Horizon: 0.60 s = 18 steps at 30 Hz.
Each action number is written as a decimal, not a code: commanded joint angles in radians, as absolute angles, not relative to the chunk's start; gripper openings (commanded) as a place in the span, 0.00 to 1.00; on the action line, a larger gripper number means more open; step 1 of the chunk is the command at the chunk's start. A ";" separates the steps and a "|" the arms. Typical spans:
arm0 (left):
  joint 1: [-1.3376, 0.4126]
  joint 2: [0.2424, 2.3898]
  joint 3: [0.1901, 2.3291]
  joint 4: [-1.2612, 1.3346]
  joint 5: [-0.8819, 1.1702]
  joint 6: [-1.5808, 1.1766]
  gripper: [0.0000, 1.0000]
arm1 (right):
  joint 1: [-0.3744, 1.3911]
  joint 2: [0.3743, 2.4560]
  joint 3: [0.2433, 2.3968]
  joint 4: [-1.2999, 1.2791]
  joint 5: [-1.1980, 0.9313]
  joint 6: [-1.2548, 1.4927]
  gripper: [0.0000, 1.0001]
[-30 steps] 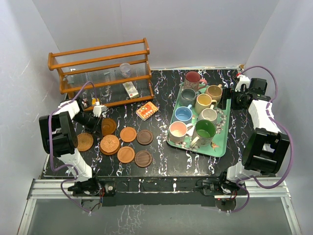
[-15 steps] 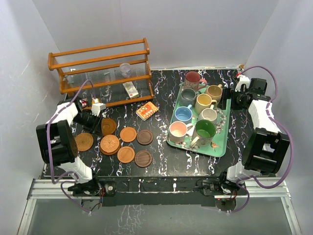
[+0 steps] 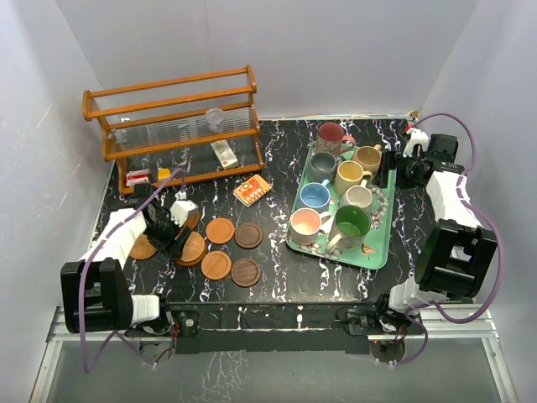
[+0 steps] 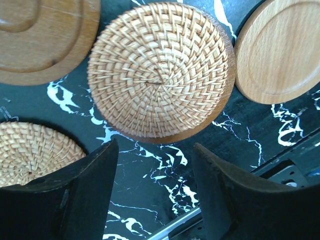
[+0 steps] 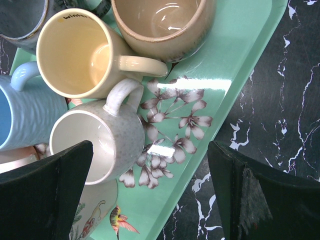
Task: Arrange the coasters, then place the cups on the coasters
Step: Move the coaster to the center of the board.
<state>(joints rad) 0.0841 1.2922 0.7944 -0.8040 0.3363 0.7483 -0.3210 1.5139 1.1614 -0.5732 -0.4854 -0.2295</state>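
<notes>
Black marble table [image 3: 277, 285] and white walls fill my overhead feed, with a wooden rack [image 3: 172, 117] at the back left. I see the coasters [image 3: 220, 230] clustered left of centre, and the left gripper [image 3: 176, 227] hangs low over that cluster's left side. Eight cups [image 3: 348, 175] stand packed on a green tray [image 3: 379, 252] to the right. The right gripper [image 3: 390, 174] sits by the tray's far right edge.

On my left wrist feed the left gripper [image 4: 154, 160] has its fingers parted, with only table between them and nothing held. A woven coaster [image 4: 160, 70] lies just ahead, with a smooth wooden coaster [image 4: 282, 50] beside it.

On my right wrist feed the right gripper [image 5: 150, 165] is spread wide and empty above the tray [image 5: 235, 65]. The off-white mug [image 5: 95, 140], yellow mug [image 5: 75, 55] and tan mug [image 5: 160, 20] crowd together there.
</notes>
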 commanded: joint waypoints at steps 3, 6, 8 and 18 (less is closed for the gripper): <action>0.009 1.266 0.737 -0.704 0.236 0.746 0.64 | -0.322 1.502 1.180 -0.548 -0.506 -0.225 0.98; -0.001 1.272 0.732 -0.693 0.229 0.741 0.66 | -0.322 1.503 1.180 -0.549 -0.505 -0.225 0.98; -0.007 1.273 0.723 -0.686 0.224 0.742 0.68 | -0.321 1.504 1.180 -0.548 -0.503 -0.225 0.98; -0.049 1.286 0.694 -0.647 0.201 0.739 0.72 | -0.322 1.511 1.180 -0.548 -0.503 -0.224 0.98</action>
